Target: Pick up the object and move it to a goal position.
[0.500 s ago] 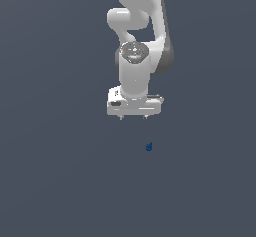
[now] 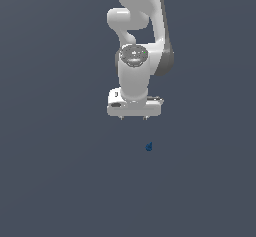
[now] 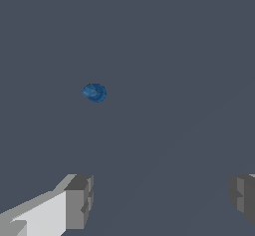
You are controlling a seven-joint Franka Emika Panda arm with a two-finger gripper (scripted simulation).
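Note:
The object (image 2: 148, 147) is a tiny dark blue rounded blob lying on the grey floor, and it also shows in the wrist view (image 3: 94, 92). My white gripper (image 2: 133, 117) hangs on the arm above the floor, behind and a little to the exterior view's left of the object, not touching it. In the wrist view the gripper (image 3: 162, 200) is open, its two grey fingertips (image 3: 79, 200) wide apart with nothing between them. The object lies ahead of the fingers, clear of them.
The white arm (image 2: 140, 41) rises behind the gripper. The flat dark grey floor (image 2: 60, 181) surrounds everything. No goal marker shows.
The arm and gripper have shifted slightly. The object has stayed where it was.

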